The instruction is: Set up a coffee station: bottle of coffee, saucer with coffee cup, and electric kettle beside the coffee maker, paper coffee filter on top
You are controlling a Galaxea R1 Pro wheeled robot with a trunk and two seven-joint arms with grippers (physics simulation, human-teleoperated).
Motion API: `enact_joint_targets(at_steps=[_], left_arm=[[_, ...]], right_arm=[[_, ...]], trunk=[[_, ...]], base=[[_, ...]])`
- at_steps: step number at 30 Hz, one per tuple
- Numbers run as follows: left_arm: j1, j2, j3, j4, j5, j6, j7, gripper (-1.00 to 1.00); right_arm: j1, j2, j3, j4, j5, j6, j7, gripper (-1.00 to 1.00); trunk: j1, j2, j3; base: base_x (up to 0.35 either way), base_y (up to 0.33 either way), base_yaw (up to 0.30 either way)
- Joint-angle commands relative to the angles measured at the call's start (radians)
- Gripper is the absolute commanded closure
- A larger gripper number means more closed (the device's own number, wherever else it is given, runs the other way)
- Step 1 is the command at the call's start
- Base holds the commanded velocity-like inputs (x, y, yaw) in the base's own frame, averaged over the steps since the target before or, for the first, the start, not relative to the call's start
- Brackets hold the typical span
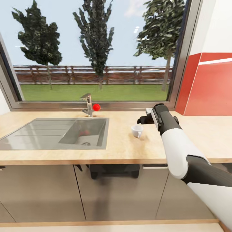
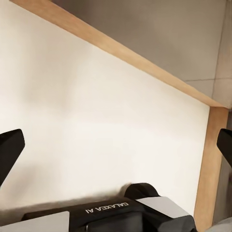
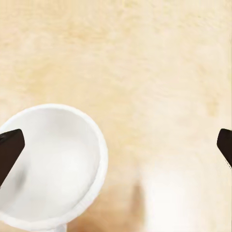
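Left claw [image 2: 116, 145] first: its wrist cam has both fingertips at the frame edges w/ a wide gap, so it's spread and carrying nothing. It hangs over a pale flat surface w/ a wood trim strip [image 2: 145, 58]; can't tell what that surface belongs to. Leave that arm parked, you don't need it for this step.

Moving right across the head view: sink [image 1: 38, 133] set into the table [image 1: 122, 151], faucet [image 1: 87, 104] behind it w/ a red ball [image 1: 96, 107] just beside it on the sill side, and something red down in the basin, too small to ID. Then the coffee cup [image 1: 137, 130], upright on the bare table, right of the sink and well apart from it. No saucer under it.

Right claw [image 1: 143, 120] hovers just above and behind the cup. Its wrist cam shows the fingers wide apart, nothing pinched, looking straight down. The cup [image 3: 50, 166] sits off to one side of the gap: one fingertip [image 3: 9, 152] overlaps the rim, the other is out over bare table.

Step in hand, I'd say: the cup pickup, approach phase, grasp not yet made.

Next move calls for:
- shift the claw sideways toward the cup so one wall of the cup, or the whole cup, lies btwn the fingers
- then lower, then close
- go slow on the drop; as lined up now that near finger would prob. land on the rim and tip the cup.
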State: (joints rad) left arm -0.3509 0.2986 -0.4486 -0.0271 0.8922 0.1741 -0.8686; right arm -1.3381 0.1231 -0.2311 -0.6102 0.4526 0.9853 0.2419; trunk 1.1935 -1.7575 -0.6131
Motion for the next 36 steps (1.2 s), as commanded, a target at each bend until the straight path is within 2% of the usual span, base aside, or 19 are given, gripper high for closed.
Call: enact_joint_targets(at_steps=[1,21,36], left_arm=[[0.0,0.0,-0.006,-0.001,0.01,0.01,-0.003,-1.0],[0.0,0.0,-0.006,-0.001,0.01,0.01,-0.003,-1.0],[0.0,0.0,-0.005,-0.001,0.01,0.01,-0.003,-1.0]], right_arm=[[-0.001,0.001,-0.007,-0.001,0.011,0.002,0.008,-1.0],[0.016,-0.029,-0.006,0.049,0.011,-0.003,0.007,-1.0],[0.02,-0.03,-0.006,0.065,0.009,-0.005,0.007,-1.0]], trunk=[[0.0,-0.001,-0.001],[0.0,-0.001,-0.001],[0.0,-0.001,-0.001]], base=[[0.148,-0.002,0.0],[0.025,0.0,0.0],[0.0,0.0,0.0]])
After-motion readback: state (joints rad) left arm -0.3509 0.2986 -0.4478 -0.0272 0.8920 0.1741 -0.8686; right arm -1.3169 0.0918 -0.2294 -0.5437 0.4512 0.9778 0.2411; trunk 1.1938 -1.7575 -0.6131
